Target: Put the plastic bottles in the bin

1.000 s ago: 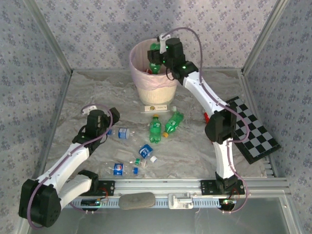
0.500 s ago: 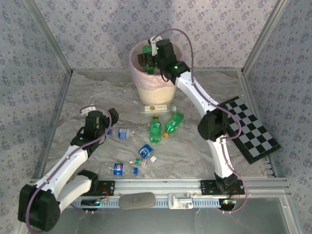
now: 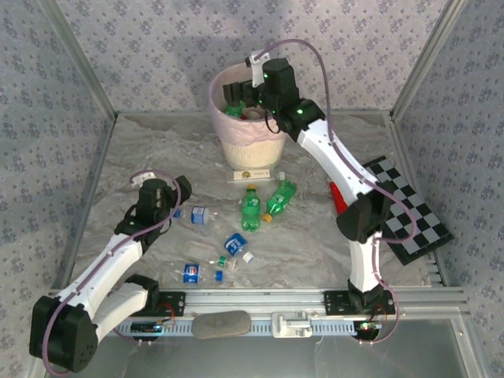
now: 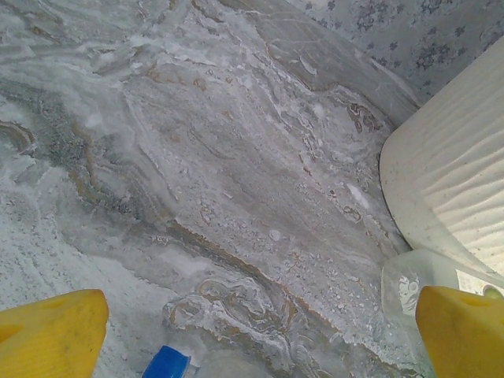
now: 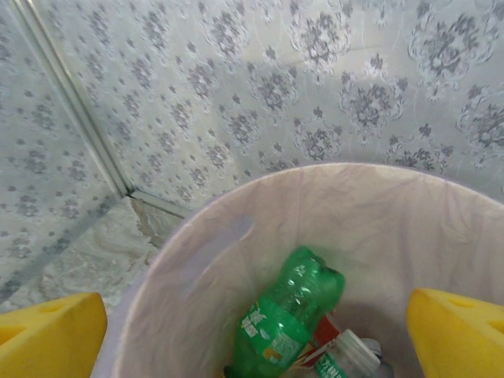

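The bin (image 3: 218, 118), cream with a pink liner, stands at the back of the table. My right gripper (image 3: 239, 94) hangs open over its mouth, nothing between the fingers. From the right wrist, the open gripper (image 5: 256, 335) looks down on a green bottle (image 5: 287, 323) lying in the bin (image 5: 378, 213) beside a red one (image 5: 324, 335) and a clear one (image 5: 346, 361). Two green bottles (image 3: 250, 209) (image 3: 280, 198) and three clear blue-labelled bottles (image 3: 198, 215) (image 3: 235, 243) (image 3: 190, 272) lie on the table. My left gripper (image 3: 178, 198) is open just left of the nearest clear bottle.
A black-and-white checkered board (image 3: 413, 216) lies at the right, a red object (image 3: 337, 195) beside the right arm. A clear bottle with a white label lies before the bin. The caps (image 3: 223, 261) near the front are on clear bottles. In the left wrist view, a blue cap (image 4: 167, 364) and the bin wall (image 4: 449, 189).
My right gripper has opened above the bin, and the green bottle it held now lies inside. The left arm has not moved.
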Tool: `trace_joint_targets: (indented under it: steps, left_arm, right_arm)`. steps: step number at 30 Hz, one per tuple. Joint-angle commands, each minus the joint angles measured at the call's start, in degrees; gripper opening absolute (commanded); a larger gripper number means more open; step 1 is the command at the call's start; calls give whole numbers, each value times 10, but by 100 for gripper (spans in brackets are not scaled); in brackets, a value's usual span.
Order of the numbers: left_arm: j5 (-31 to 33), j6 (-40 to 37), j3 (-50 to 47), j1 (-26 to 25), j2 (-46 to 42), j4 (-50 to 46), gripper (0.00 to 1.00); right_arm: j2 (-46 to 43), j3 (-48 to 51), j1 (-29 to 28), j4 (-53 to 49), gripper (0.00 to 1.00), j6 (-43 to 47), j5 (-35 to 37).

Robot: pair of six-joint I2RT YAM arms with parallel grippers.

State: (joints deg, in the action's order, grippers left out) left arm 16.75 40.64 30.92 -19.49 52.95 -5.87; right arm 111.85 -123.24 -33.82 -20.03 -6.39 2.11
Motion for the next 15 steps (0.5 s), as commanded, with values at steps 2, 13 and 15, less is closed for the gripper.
trace_joint_targets:
  steps: [2,13,15]
  left_arm:
    - [-16,15,22,1,4,-6,100]
    - [0,112,37,-18,12,-114,100]
    - [1,138,40,-29,13,-131,100]
  right_arm:
    - [-79,83,-2,30,99,-16,0]
    - [-220,384,6,100,99,-75,57]
    - [-239,432,8,116,99,-91,65]
